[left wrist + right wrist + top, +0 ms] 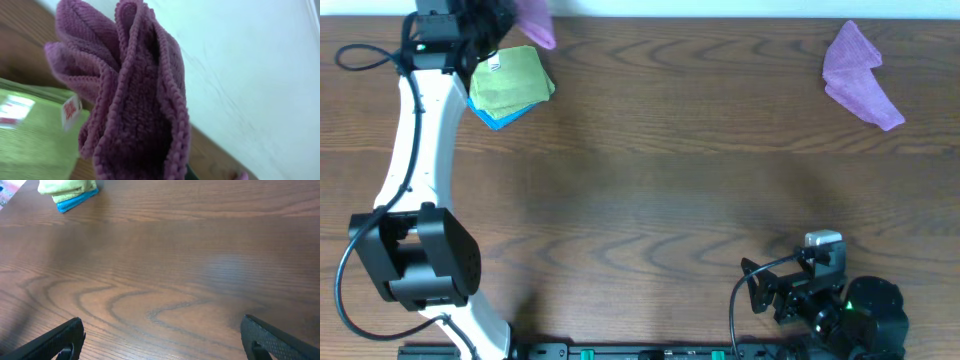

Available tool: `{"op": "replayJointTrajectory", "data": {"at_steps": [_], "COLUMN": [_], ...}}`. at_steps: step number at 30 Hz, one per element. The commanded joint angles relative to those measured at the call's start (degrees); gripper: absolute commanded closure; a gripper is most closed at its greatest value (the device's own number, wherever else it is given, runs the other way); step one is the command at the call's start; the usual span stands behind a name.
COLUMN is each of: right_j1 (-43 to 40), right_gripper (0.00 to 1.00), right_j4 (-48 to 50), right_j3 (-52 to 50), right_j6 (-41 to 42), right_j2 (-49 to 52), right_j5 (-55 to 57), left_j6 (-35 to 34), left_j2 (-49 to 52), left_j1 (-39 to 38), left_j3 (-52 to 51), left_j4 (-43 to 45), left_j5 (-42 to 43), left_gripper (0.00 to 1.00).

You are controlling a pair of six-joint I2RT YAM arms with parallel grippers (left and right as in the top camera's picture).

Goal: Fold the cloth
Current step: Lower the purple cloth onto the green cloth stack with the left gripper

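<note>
Cloth (131, 100) hangs bunched, clamped in my left gripper (505, 15) over the counter's (650, 180) far-left corner beside the green cloth (512, 80), likely raised for carrying to open wood and spreading; right gripper (160, 340) parked, fingers apart.

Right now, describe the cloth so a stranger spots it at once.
Find the table's far left corner, where the left arm reaches. The cloth is bunched at its tip beside a green cloth; it is pinkish, unlike the bluer purple cloth at right.
</note>
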Motion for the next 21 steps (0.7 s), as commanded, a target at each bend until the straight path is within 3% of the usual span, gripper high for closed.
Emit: {"op": "replayJointTrajectory", "data": {"at_steps": [1,21], "right_j1": [-0.6,-0.6], "right_gripper": [0.01,0.01], "right_j4": [0.0,0.0], "right_j3": [-0.3,-0.3], "right_j6": [0.6,0.6], "right_j2": [-0.3,-0.3], "right_j5": [-0.3,-0.3], "left_j6": [2.1,4.6], "left_j2": [0.5,7.9], "left_j1": [1.2,1.9], "left_j3": [0.5,0.5], "left_j4": [0.2,-2.4], "left_j5": [-1.9,-1.2], "left_gripper": [0.94,0.94]}}
